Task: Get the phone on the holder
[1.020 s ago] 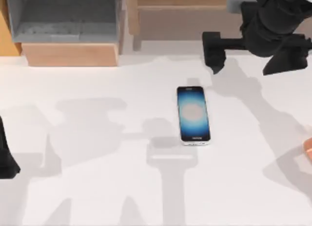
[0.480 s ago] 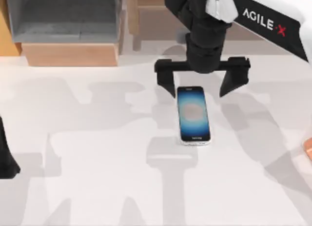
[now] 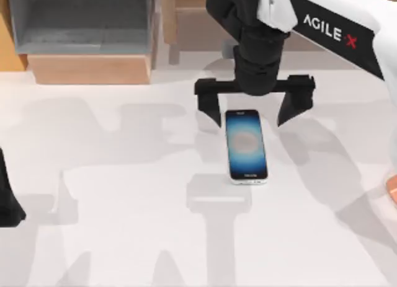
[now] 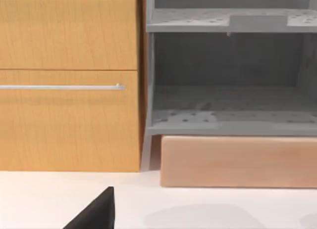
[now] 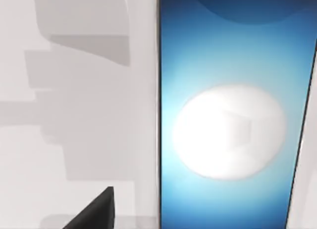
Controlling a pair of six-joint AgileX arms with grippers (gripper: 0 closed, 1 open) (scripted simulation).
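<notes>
While the phone (image 3: 246, 145) lay flat on the white table (image 3: 124, 225), screen up, my right gripper (image 3: 251, 116) hung over its far end, fingers spread wide and grasping nothing. Behind, the grey shelf unit (image 3: 80, 23) held nothing visible; my left arm (image 3: 7, 200) sat parked at the table's left edge.

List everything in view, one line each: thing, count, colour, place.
phone: one, blue screen with pale centre, black bezel, flat on the table near its middle.
table: one, white, under everything.
wooden cabinet: one, orange-brown with a thin metal handle, at the far left edge.
grey shelf unit: one, grey, far left, beside the cabinet.
pale wooden block: one, tan, under the shelf unit.
right claw: one, black, open, fingers straddling the phone's far end.
left arm: one, black, parked at the table's left edge.
</notes>
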